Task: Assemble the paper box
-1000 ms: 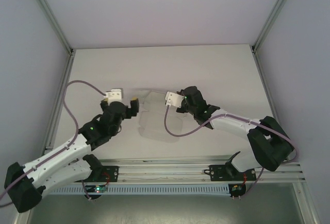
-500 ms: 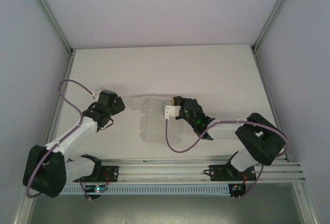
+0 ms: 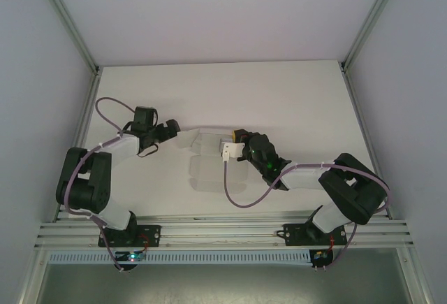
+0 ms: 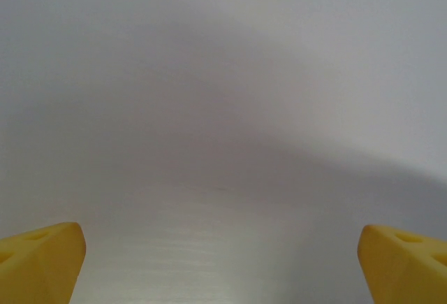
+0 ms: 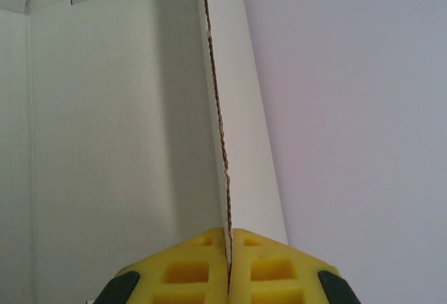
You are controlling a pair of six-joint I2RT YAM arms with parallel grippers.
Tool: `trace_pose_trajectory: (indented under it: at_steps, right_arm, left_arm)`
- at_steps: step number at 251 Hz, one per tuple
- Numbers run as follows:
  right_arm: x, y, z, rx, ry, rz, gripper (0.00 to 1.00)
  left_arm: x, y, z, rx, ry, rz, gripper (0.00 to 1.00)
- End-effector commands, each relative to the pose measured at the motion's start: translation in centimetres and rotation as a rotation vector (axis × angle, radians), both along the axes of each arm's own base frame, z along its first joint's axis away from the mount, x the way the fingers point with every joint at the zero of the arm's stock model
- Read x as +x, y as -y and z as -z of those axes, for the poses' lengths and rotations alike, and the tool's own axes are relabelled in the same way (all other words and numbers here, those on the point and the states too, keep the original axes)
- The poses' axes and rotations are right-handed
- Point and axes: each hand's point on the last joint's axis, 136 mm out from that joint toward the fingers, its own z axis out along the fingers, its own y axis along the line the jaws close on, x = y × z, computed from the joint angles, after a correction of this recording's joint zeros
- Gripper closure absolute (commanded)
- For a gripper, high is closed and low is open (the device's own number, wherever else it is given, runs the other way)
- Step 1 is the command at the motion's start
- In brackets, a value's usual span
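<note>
White surface (image 3: 293, 101) carries the paper box (image 3: 206, 168). Right claw (image 3: 236, 137) pinches its right panel edge; left claw (image 3: 172, 127), wide open and empty, sits just left of it.

Quantities by kind: one paper box (image 3: 202, 161); two arms, left arm (image 3: 115, 149) at 9 o'clock of the box, right arm (image 3: 307, 171) at 4 o'clock; two grippers, left gripper (image 3: 172, 127) and right gripper (image 3: 235, 136); yellow pads (image 4: 42, 262), two per gripper, four in all; two purple cables (image 3: 229, 191), one per arm; one table (image 3: 293, 101).
</note>
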Motion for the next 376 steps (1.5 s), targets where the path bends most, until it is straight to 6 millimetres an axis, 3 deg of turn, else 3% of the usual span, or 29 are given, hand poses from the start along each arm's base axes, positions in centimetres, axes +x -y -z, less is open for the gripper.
trace_pose_trajectory:
  at_steps: [1, 31, 82, 124, 175, 241, 328, 376]
  right_arm:
    - [0.0, -0.4, -0.1, 0.011, 0.002, 0.004, 1.0]
    - [-0.1, -0.4, 0.1, 0.014, -0.006, 0.007, 1.0]
    - [0.3, -0.1, 0.7, -0.016, -0.002, 0.035, 1.0]
    - [0.5, 0.0, 0.9, -0.022, 0.002, 0.054, 1.0]
    - [0.4, 0.0, 1.6, -0.062, 0.013, 0.066, 1.0]
    - [-0.3, -0.4, 1.6, -0.075, 0.022, 0.045, 1.0]
    - [-2.7, -0.9, 3.0, -0.127, -0.009, -0.016, 1.0]
    - [-3.6, -1.0, 4.5, -0.173, -0.044, -0.02, 1.0]
  left_arm:
    - [0.3, 4.6, -2.0, -0.083, 0.135, 0.247, 0.0]
    - [-0.8, 6.7, -2.1, -0.116, 0.171, 0.353, 0.0]
    - [-2.5, 8.1, -2.7, -0.163, 0.236, 0.425, 0.01]
    - [-4.2, 8.6, -3.3, -0.137, 0.27, 0.458, 0.05]
    - [-6.8, 11.5, -4.3, -0.09, 0.4, 0.625, 0.08]
    - [-5.9, 11.8, -3.3, -0.044, 0.403, 0.621, 0.23]
    - [-5.1, 10.8, -2.1, 0.08, 0.455, 0.552, 0.29]
    - [-5.2, 12.2, -1.7, 0.104, 0.491, 0.592, 0.33]
